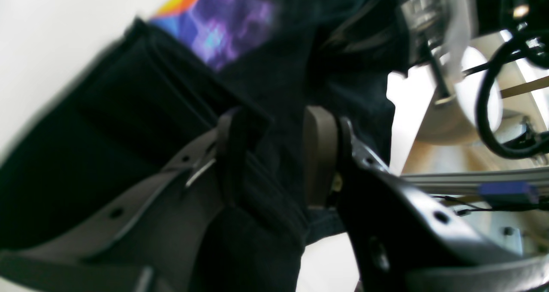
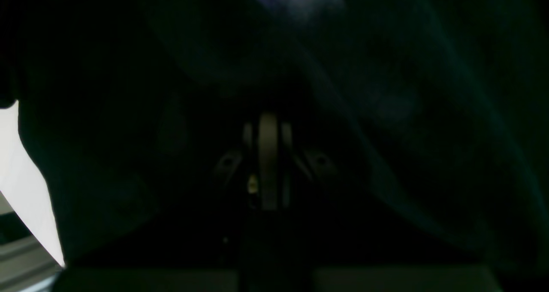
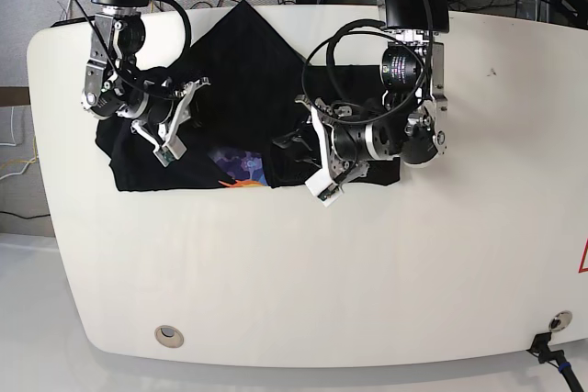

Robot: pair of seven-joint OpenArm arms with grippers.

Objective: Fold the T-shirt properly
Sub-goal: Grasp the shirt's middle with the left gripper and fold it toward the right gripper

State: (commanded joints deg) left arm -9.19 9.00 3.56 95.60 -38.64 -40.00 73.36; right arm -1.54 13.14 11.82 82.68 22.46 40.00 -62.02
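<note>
On table [image 3: 303, 273], T-shirt [image 3: 241, 71] between hands

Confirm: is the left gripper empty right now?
Yes, in the left wrist view the left gripper has nothing pinched between its fingers.

I'm looking at my left arm [image 3: 409, 71]: a black cylindrical housing with a round labelled disc, black cables [image 3: 344, 43] looping off it, silver brackets at the joint. My left gripper [image 1: 274, 155] is showing grey-brown fingers [image 1: 319, 155] on black arms studded with screw holes, a small brass fitting beside one pad. My right arm [image 3: 115, 34] is wearing the same black and bare metal, and my right gripper [image 2: 268, 155] is showing pale pads in deep shadow.
</note>
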